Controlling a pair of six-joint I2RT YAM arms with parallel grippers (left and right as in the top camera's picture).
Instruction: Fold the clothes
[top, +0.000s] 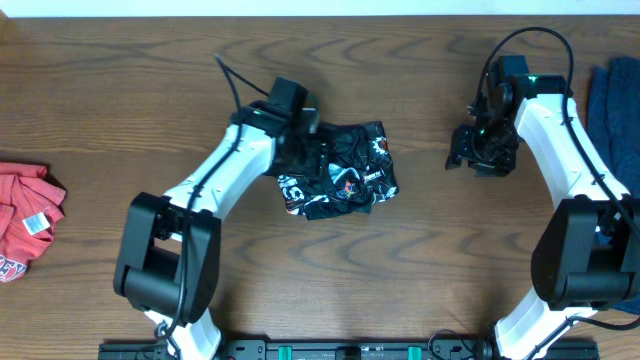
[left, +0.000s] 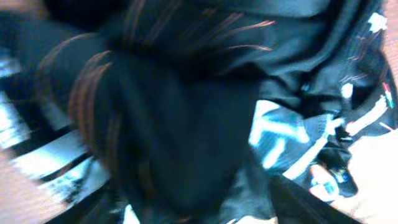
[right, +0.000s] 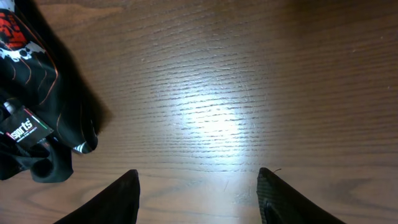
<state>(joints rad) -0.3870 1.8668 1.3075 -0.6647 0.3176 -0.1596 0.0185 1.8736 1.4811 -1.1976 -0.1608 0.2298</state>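
Note:
The clothes in hand are a black jersey (top: 345, 172) with thin orange lines and white-and-red logos, bunched up in the middle of the table. My left gripper (top: 312, 150) is pressed into its left side. The left wrist view is filled with blurred black jersey (left: 186, 93), which hides the fingers, so I cannot tell how the jaws stand. My right gripper (top: 478, 152) hovers to the right of the jersey, apart from it. It is open (right: 198, 174), with only bare wood between its fingers. The jersey's edge (right: 37, 93) shows at the left of the right wrist view.
A red shirt (top: 25, 220) lies at the table's left edge. A dark blue garment (top: 615, 105) lies at the right edge, just beyond the right arm. Bare wooden table (top: 440, 230) lies between the jersey and the right arm.

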